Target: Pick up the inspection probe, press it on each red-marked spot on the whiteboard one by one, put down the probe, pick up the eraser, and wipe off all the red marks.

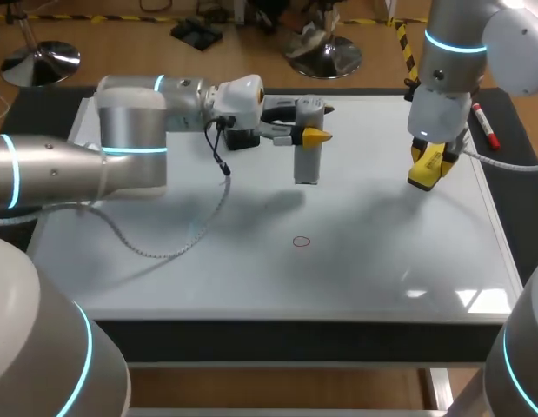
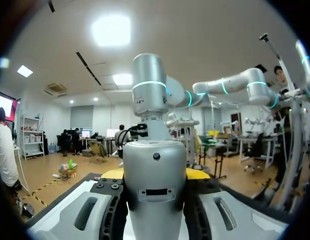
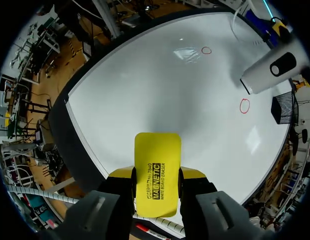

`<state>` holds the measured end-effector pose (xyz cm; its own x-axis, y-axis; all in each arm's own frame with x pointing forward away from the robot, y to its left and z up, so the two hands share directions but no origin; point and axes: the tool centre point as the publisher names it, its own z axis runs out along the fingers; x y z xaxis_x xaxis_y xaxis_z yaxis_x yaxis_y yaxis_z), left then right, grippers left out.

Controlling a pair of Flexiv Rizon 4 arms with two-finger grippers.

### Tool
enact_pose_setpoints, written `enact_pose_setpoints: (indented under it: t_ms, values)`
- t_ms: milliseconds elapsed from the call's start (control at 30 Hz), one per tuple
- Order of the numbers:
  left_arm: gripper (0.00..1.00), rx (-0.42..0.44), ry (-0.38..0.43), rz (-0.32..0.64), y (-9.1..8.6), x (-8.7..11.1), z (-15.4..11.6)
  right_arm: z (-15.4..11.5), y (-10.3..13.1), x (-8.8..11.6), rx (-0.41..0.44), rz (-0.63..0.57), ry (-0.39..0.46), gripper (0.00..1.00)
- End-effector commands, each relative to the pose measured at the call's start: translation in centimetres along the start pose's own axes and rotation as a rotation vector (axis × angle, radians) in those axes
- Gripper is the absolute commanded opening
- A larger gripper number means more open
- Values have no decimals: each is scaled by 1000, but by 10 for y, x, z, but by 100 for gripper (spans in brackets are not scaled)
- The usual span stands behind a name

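Observation:
My left gripper (image 1: 310, 135) is shut on the silver probe (image 1: 307, 165), which stands upright with its lower end just above the whiteboard (image 1: 251, 278). In the left wrist view the probe (image 2: 155, 185) fills the space between the yellow-tipped fingers (image 2: 197, 174). My right gripper (image 1: 428, 165) hangs over the board's right part, shut on the yellow eraser (image 1: 422, 178). The eraser (image 3: 157, 160) sticks out ahead of that gripper (image 3: 157, 177). One red circle (image 1: 302, 241) lies in front of the probe. The right wrist view shows two red circles (image 3: 244, 105) (image 3: 206, 50), one close to the probe's (image 3: 270, 70) end.
A red marker pen (image 1: 486, 126) lies off the board's right edge. A small black box (image 1: 242, 137) sits near the board's far edge behind my left gripper. A cable (image 1: 190, 234) from my left wrist trails over the board's left half.

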<state>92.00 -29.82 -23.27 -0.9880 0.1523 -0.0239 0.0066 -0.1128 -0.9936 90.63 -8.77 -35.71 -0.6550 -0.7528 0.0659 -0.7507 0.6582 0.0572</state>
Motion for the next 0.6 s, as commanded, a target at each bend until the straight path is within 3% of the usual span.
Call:
enact_pose_setpoints:
  t_ms: [33,600]
  values:
    - [0,10,54,-3,6,-16,3,-1,-1,0,2,-2,2,0]
    - [0,8,61,4,28,-41,4,-1,-1,0,2,-2,2,0]
